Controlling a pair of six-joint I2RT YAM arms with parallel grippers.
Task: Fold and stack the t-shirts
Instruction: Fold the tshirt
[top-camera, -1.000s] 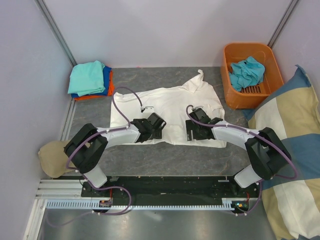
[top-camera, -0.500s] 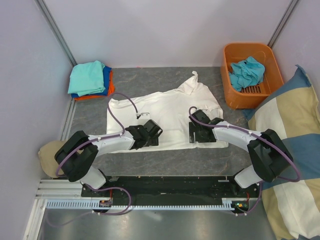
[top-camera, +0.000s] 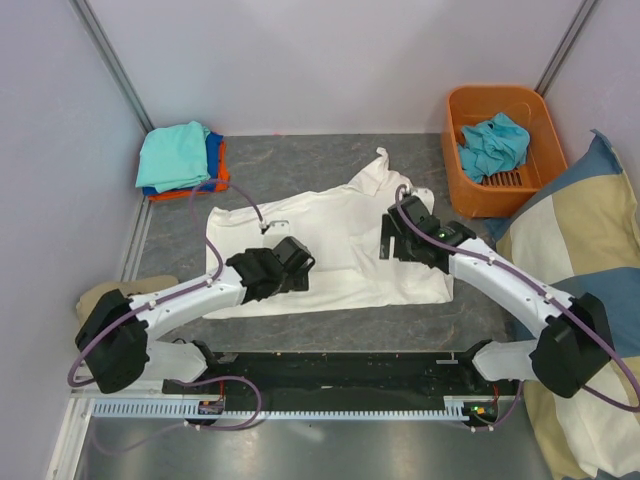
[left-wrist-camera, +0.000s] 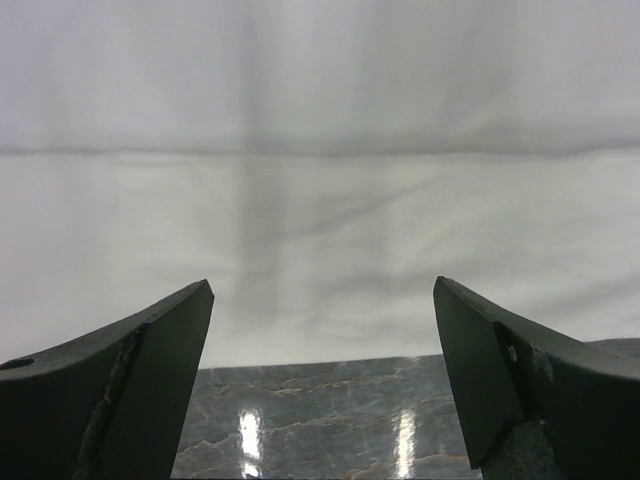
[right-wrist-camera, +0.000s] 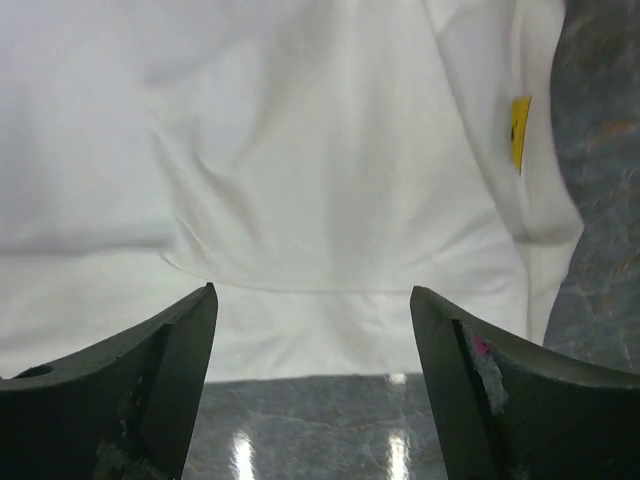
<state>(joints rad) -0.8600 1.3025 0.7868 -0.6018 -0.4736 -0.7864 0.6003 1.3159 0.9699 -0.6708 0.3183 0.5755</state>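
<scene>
A large white t-shirt (top-camera: 340, 215) lies spread flat on the grey table (top-camera: 330, 325), one sleeve pointing toward the back. My left gripper (top-camera: 290, 262) hovers over its near left part, open and empty. In the left wrist view the white t-shirt (left-wrist-camera: 320, 200) ends at a straight hem ahead of the left gripper (left-wrist-camera: 322, 283). My right gripper (top-camera: 400, 238) is open above the shirt's right side. In the right wrist view the right gripper (right-wrist-camera: 312, 290) faces the white t-shirt (right-wrist-camera: 300, 150), which has a yellow tag (right-wrist-camera: 520, 130). Folded teal (top-camera: 175, 155), blue (top-camera: 213, 160) and orange (top-camera: 190, 193) tees are stacked at the back left.
An orange basket (top-camera: 530, 110) at the back right holds a crumpled teal shirt (top-camera: 492, 145). A big blue-and-cream striped cushion (top-camera: 585, 270) fills the right side. A tan cap (top-camera: 100, 300) lies at the near left by the left arm.
The white shirt has slid a little to the left and its back sleeve has shifted left. The left gripper moved left and nearer; the right gripper rose. Both stayed open.
</scene>
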